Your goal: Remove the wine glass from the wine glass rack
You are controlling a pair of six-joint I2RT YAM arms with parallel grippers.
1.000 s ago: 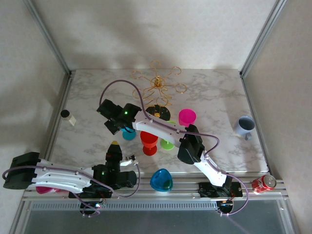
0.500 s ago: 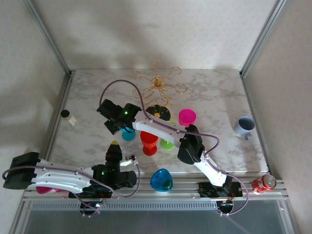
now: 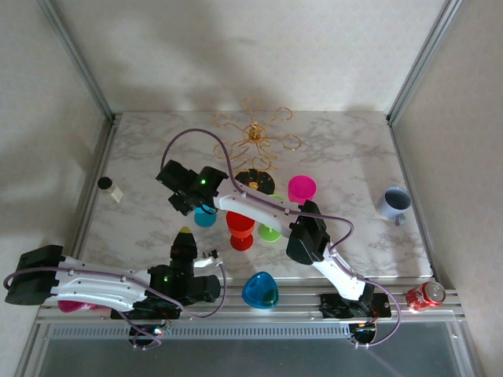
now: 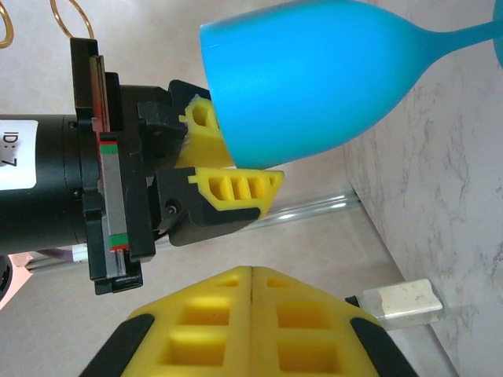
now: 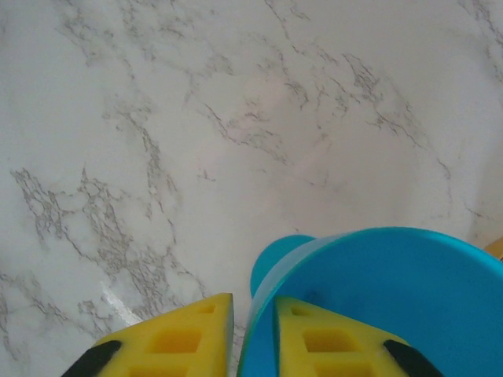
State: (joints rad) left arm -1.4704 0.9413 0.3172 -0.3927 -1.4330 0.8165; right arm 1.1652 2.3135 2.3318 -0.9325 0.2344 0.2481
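Just in front and to the left of the wine glass rack (image 3: 255,137), with the marble table (image 3: 346,149) below, the blue wine glass (image 4: 306,78) is clear of every gold loop, so the lifting-off part looks done. The right gripper (image 4: 214,153) is letting go of the bowl's rim, one yellow finger inside the bowl and one outside, with the thin wall between them. That grip suits a glass that hung upside down by its foot, since the rim was the part within reach. The right wrist view looks down past the rim to the glass's foot, but whether the foot touches the marble I cannot tell. The arm reaches well across to the left, probably to carry the glass away from the red glass (image 3: 240,228) and green glass (image 3: 269,232) standing near the rack's base. The left gripper (image 4: 251,283) waits near the table's front edge, its fingers pressed together on nothing and aimed at the glass, apparently just keeping out of the way. A grey mug (image 3: 393,203) and a soda can (image 3: 424,294) sit well apart on the right.
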